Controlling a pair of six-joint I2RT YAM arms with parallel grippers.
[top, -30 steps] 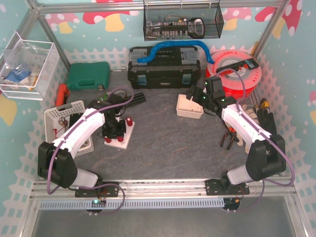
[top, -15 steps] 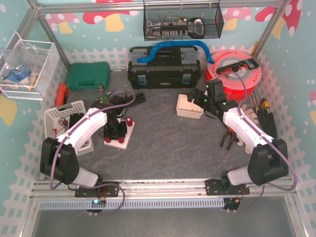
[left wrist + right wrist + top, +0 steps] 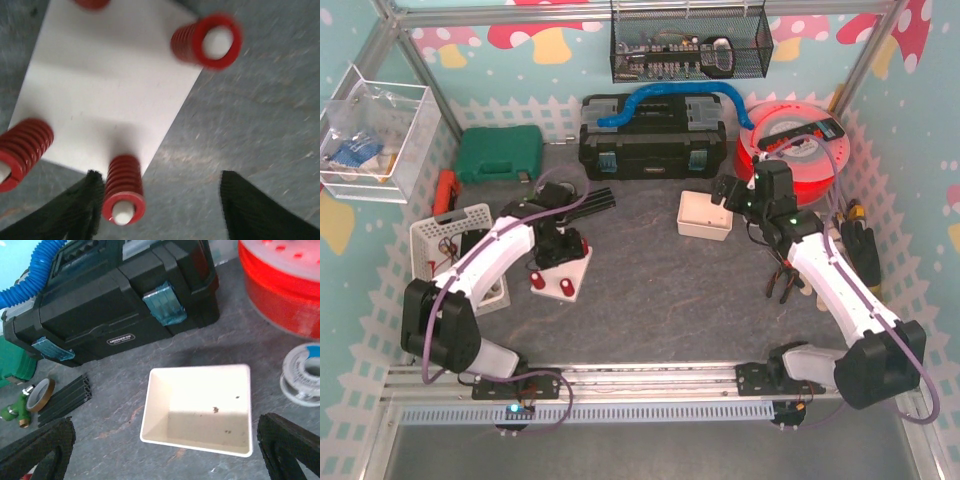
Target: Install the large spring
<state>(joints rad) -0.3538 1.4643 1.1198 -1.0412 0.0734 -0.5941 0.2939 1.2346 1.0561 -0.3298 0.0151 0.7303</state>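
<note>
1. Left end effector [image 3: 159, 205] hangs open and holds nothing. Its two dark fingers [image 3: 75, 215] frame the bottom of the left wrist view, with a red spring and some bench [image 3: 260, 110] between them, at a corner of the white base plate [image 3: 110, 85].
2. Four red springs stand on the plate. Three show a white peg in the bore, and the fourth is cut off at the top edge of the frame. Their long axes rise upright off the plate, roughly toward the camera.
3. The narrow spring [image 3: 122, 187] sits just beside the finger at the lower left of the frame. I cannot tell whether they touch.
4. The lower-left wide spring [image 3: 22, 150] lies outside the gap, past that same finger. The upper-right wide spring [image 3: 207, 40] lies ahead of the fingers, toward the top right of the frame.
5. Either wide spring could be the task's large one, and I cannot tell which. Both look seated, so the install appears done or nearly done.
6. Should a wide spring need pressing home, the left arm is far nearer. It would come down along the upright axis with a finger on each side of the coil.
7. The right end effector [image 3: 164, 440] is open and holding nothing above the white tray [image 3: 157, 405]. No spring shows in the tray, and it sits well apart from the plate.
</note>
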